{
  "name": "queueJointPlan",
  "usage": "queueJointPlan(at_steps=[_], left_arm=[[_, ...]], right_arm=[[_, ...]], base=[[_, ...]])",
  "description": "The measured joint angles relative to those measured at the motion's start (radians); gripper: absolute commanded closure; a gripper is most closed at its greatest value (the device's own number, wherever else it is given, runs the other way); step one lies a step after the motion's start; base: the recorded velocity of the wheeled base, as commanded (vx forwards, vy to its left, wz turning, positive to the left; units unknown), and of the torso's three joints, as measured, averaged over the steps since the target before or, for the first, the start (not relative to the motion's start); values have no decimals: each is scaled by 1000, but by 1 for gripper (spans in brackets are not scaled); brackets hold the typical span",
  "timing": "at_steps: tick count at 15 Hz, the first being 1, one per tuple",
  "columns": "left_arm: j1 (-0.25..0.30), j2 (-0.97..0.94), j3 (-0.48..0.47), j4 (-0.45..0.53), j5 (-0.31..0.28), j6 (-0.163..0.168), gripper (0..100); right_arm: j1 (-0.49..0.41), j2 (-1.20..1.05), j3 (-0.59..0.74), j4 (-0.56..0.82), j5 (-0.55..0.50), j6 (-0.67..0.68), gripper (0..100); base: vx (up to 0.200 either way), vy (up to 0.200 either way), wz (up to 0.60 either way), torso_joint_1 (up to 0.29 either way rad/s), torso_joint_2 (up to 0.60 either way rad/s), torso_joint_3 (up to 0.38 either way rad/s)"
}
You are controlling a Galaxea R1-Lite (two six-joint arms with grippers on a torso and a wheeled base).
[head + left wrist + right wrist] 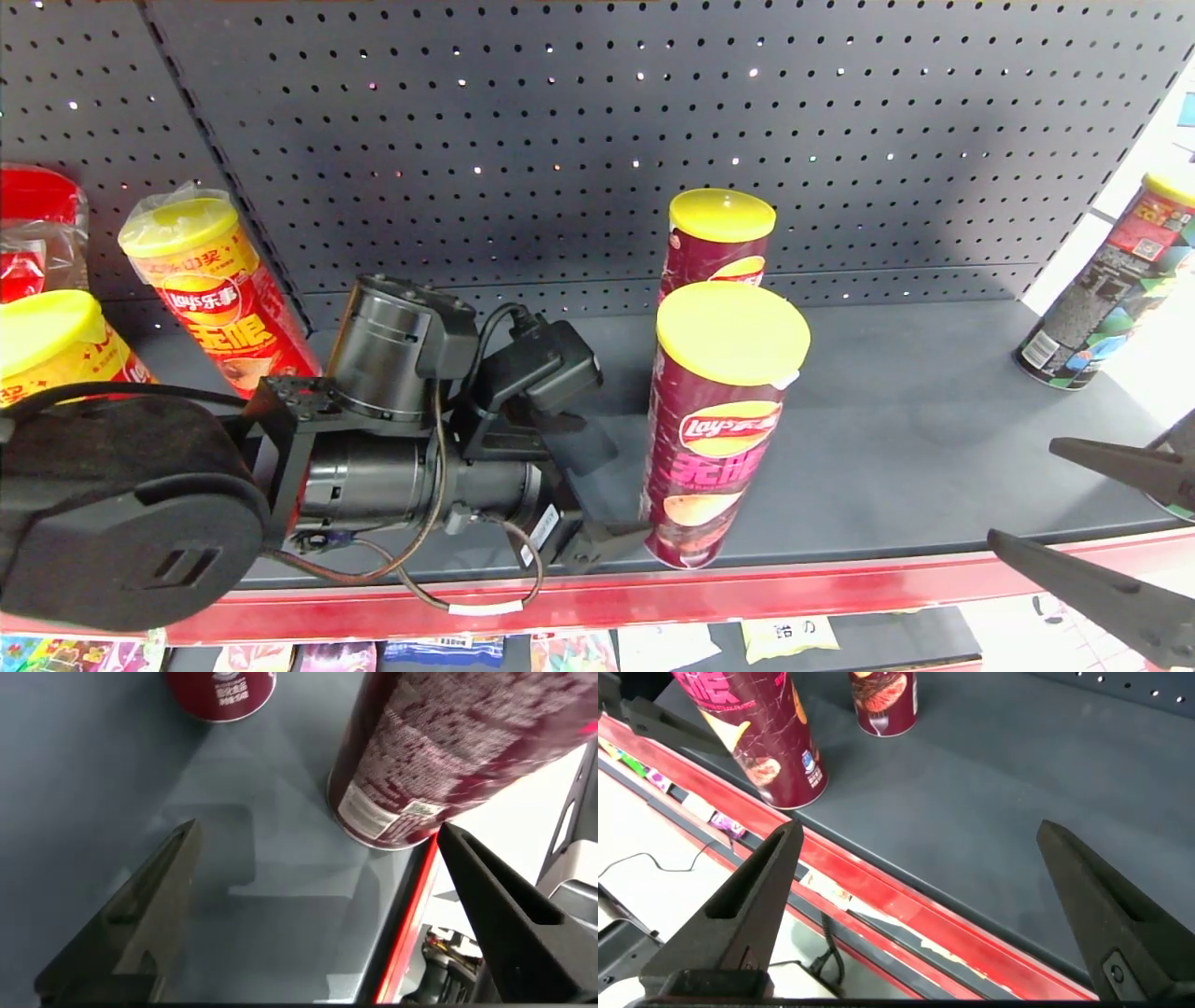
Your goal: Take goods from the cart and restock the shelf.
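Left gripper (313,849) wide open, empty, low beside front can (714,439). Can upright near front edge of shelf (915,439), rear can (719,238) behind. Withdraw your arm straight back and keep fingers off can base; tall can likely tips easily. Right gripper (920,833) spread wide, empty.
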Motion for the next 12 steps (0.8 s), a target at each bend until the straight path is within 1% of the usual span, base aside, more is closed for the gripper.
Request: queueJointPlan(at_steps=[1, 2, 6, 7, 12], left_arm=[[3, 1, 0, 0, 1, 1, 0], [5, 1, 1, 0, 3, 10, 0], [24, 7, 3, 1, 5, 54, 0], [27, 9, 3, 1, 5, 58, 0], [32, 18, -4, 0, 7, 59, 0]], right_arm=[[0, 0, 0, 0, 0, 0, 0], [0, 0, 0, 0, 0, 0, 0], [0, 1, 0, 0, 0, 0, 0], [0, 1, 0, 0, 0, 1, 0], [-1, 3, 0, -1, 0, 1, 0]], base=[[0, 0, 0, 0, 0, 0], [0, 0, 0, 0, 0, 0], [0, 0, 0, 0, 0, 0], [0, 0, 0, 0, 0, 0], [0, 0, 0, 0, 0, 0]])
